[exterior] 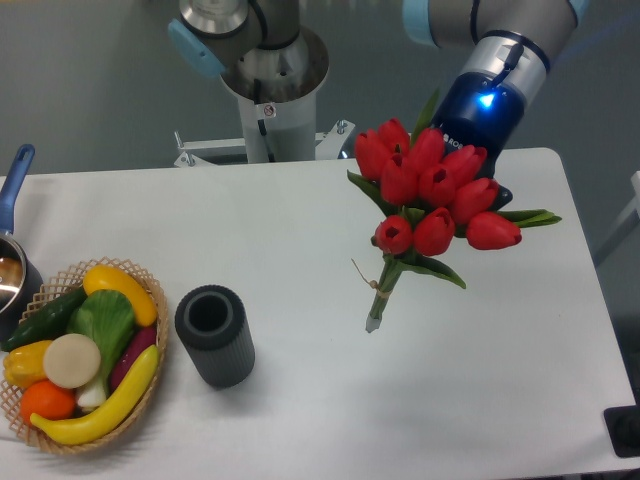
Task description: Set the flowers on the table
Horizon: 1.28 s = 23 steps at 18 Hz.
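Observation:
The flowers (430,190), a bunch of red tulips with green leaves, are held over the right of the table (300,230). Their blooms face the camera. The green stems (383,290), tied with tan string, slant down and left, and the cut end is well above the table top. My gripper (497,190) comes down from the upper right, below its blue-lit wrist (487,105). The blooms hide its fingers almost fully. It appears shut on the bunch near the flower heads and holds it tilted.
A dark ribbed cylinder vase (213,335) stands upright at left centre. A wicker basket (150,300) with toy vegetables and fruit stands at the front left. A blue-handled pot (12,270) is at the left edge. The robot base (270,90) stands behind the table.

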Tool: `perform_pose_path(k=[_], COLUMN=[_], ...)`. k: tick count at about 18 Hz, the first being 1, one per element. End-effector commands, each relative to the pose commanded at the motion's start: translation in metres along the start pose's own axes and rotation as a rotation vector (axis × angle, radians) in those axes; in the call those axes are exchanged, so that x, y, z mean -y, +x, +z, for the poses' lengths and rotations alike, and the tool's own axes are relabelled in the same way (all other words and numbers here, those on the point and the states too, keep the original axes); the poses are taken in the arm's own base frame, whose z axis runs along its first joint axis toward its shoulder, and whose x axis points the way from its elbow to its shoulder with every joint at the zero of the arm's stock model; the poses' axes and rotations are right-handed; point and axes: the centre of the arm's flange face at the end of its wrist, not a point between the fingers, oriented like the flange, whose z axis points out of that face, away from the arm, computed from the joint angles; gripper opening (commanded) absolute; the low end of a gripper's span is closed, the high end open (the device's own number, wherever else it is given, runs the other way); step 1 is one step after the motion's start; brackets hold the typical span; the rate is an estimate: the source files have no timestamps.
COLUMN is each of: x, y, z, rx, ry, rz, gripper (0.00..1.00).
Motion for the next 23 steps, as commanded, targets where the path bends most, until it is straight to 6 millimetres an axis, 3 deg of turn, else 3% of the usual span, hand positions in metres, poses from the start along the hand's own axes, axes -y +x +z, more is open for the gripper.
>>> perform_pose_path(k=[5,10,13,23], x=[-0.005,-0.017,-0.034,-0.086], y=[-0.002,-0.007,-0.005,0.027], z=[0.002,-0.001,0.0,0.063], rx=[0.012,0.134,0.188,0.269], ry=[-0.021,-0.187,-0.297,-0.781], rz=[-0.002,0.033,0.057,0.223], gripper=[0.42,0.42,0.42,0.42])
